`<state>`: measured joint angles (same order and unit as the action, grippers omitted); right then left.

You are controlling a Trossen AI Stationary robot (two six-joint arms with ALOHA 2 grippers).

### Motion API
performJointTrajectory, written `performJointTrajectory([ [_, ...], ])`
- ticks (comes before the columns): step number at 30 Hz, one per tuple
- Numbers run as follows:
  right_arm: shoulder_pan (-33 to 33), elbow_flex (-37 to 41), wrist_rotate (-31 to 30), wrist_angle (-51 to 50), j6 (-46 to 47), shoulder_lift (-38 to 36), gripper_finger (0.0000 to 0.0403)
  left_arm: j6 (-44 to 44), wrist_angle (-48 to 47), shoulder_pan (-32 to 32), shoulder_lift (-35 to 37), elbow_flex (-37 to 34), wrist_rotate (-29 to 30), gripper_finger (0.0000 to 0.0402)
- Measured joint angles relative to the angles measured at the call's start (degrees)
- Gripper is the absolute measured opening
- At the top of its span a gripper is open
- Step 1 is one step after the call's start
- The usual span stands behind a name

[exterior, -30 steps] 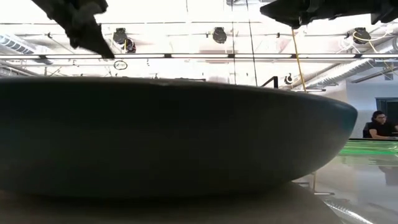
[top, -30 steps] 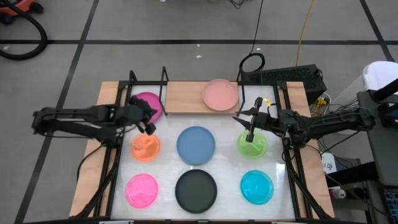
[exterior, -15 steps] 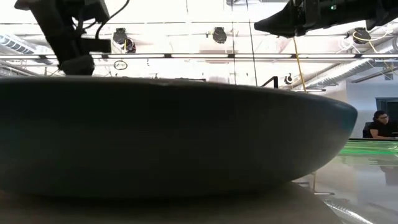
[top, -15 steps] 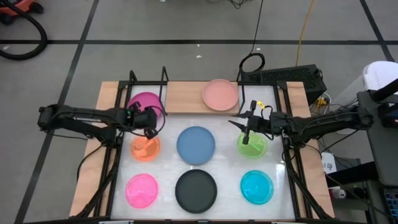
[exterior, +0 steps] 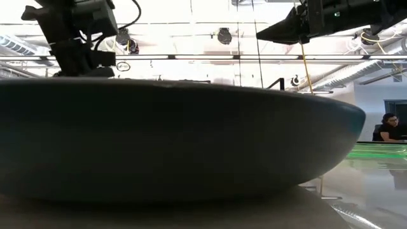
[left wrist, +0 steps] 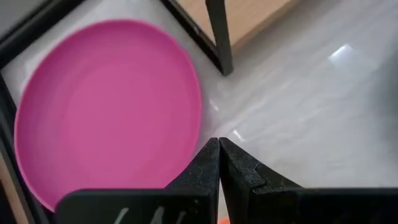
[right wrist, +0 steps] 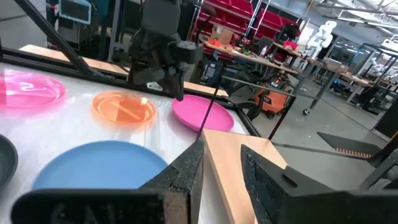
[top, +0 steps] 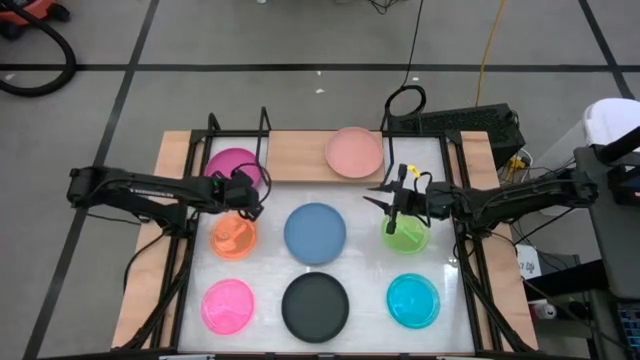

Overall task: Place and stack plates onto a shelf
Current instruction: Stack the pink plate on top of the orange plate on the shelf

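Hovering over orange plate [top: 234, 237], left fingers [left wrist: 219, 163] closed

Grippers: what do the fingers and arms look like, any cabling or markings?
Both arms are dark, slim and jointed. The left gripper has matte black fingers with stepped, notched inner edges. The right gripper has similar black wedge-shaped fingers. A black cable loops at the left wrist. No markings are visible.

Dark jointed arms (black cabling)
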<state>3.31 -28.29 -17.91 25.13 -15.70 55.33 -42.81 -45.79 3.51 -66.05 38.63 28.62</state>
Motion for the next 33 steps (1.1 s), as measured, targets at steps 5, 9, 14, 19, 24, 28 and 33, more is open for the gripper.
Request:
performJointTrajectory([
  [5,0.00,0.01,0.00,0.10,0.02,0.09,0.0089,-3.15,0.04,0.20,-4.02,0.00,0.46,0.0012],
  [9,0.00,0.01,0.00,-0.02,0.02,0.09,0.0089,-3.66,0.13,0.22,-7.26,-0.01,0.48,0.0012],
  [14,0.00,0.00,0.00,-0.07,0.02,0.09,0.0089,-5.48,-0.74,1.77,-9.21,-0.02,-0.12,0.0012],
  [19,0.00,0.02,0.00,-0.07,0.03,0.09,0.0089,-4.19,-0.79,3.92,-9.13,-0.02,-1.30,0.0026],
  [24,0.00,0.00,0.00,-0.07,0.21,0.09,0.0089,-1.63,-0.70,5.14,-9.11,-0.02,-2.52,0.0073],
  [28,0.00,0.00,0.00,-0.09,0.68,0.09,0.0089,-0.98,-0.64,5.16,-9.11,-0.02,-2.62,0.0100],
  [33,0.02,0.02,0.00,-0.09,0.68,0.09,0.0089,-1.04,-0.20,5.16,-9.87,-0.02,-2.67,0.0104],
])
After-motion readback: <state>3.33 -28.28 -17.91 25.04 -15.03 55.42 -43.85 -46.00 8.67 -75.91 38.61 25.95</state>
